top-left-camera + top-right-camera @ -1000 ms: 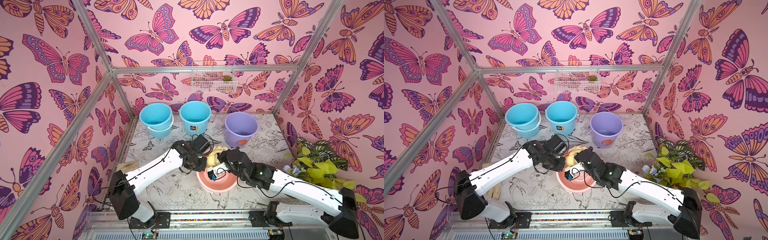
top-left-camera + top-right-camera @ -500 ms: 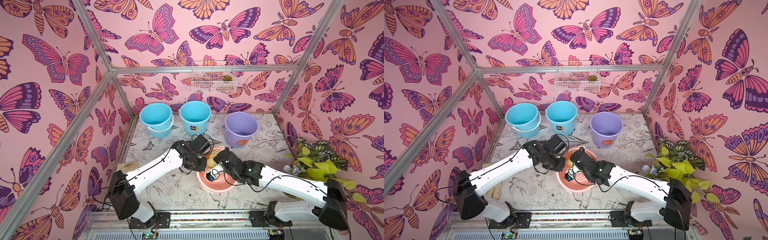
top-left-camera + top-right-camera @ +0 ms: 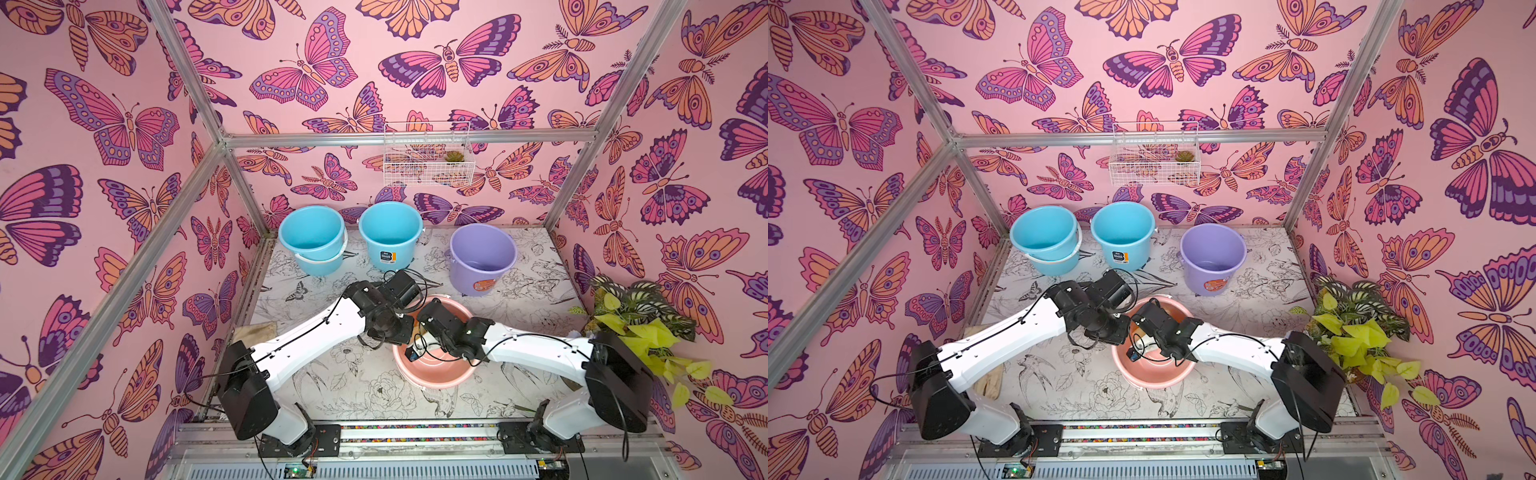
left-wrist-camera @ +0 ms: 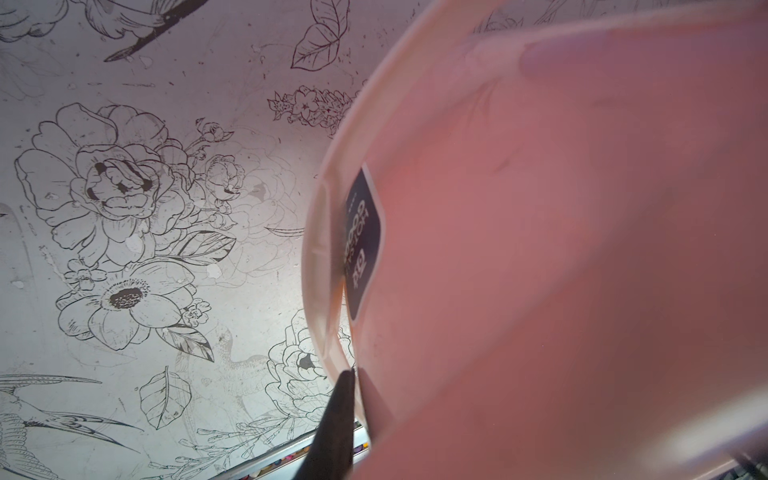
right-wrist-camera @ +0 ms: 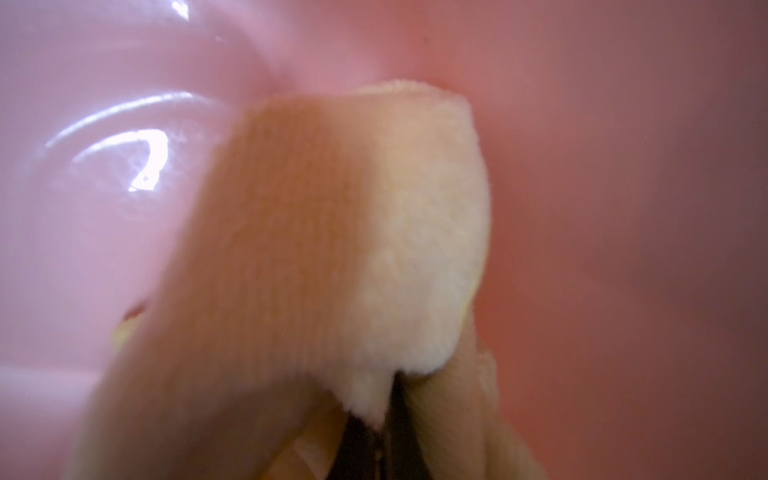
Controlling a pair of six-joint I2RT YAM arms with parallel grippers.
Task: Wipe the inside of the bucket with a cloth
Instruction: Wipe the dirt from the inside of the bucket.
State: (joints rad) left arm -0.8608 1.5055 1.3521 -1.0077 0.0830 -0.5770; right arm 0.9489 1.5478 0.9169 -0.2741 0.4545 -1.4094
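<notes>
The pink bucket (image 3: 434,370) stands at the table's front centre, seen in both top views (image 3: 1152,372). My left gripper (image 4: 355,372) is shut on the bucket's rim (image 4: 328,291), one dark finger (image 4: 338,419) outside the wall and the other inside. A dark blue sticker (image 4: 363,232) sits on that wall. My right gripper (image 5: 380,424) reaches down inside the bucket, shut on the pale yellow cloth (image 5: 415,228). The cloth's bunched end presses against the pink inner wall (image 5: 623,208). In the top views the right wrist hides most of the cloth.
Two blue buckets (image 3: 311,239) (image 3: 390,232) and a purple bucket (image 3: 482,257) line the back. A white wire basket (image 3: 428,162) hangs on the rear wall. A leafy plant (image 3: 636,316) fills the right edge. A tan rag (image 3: 253,332) lies at the left.
My right gripper has pushed the cloth down into the bucket. The left arm has held still on the rim.
</notes>
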